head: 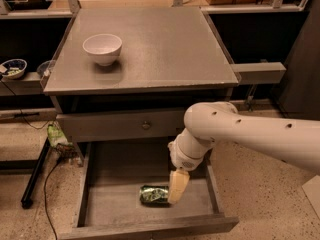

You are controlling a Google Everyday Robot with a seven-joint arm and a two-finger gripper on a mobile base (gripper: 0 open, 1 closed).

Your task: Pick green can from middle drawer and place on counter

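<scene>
The green can (pixel 153 194) lies on its side on the floor of the middle drawer (pixel 111 204), which stands pulled out toward the near edge of the scene. The can sits near the drawer's front wall, a little right of the middle. It is a small, shiny thing, dark green with bright glints along its body, and its skin looks crumpled rather than smooth. Its long axis runs left to right.

The gripper (pixel 177 188) hangs down into the drawer at the can's right end. Its pale yellowish tip overlaps that end, so it looks to be touching or just beside it. From where I stand I cannot tell whether the pincer is open, closed or gripping the can. The thick white arm (pixel 250 134) reaches in from the right and bends down over the drawer's right side.

Above the open drawer is a closed drawer front with a small round knob (pixel 145 125). Over that spreads the counter (pixel 165 44), flat and grey with a dull sheen. A white bowl (pixel 102 48) stands upright on its left part, well apart from the can below. On a ledge far to the left sits a small patterned bowl (pixel 12 68).
</scene>
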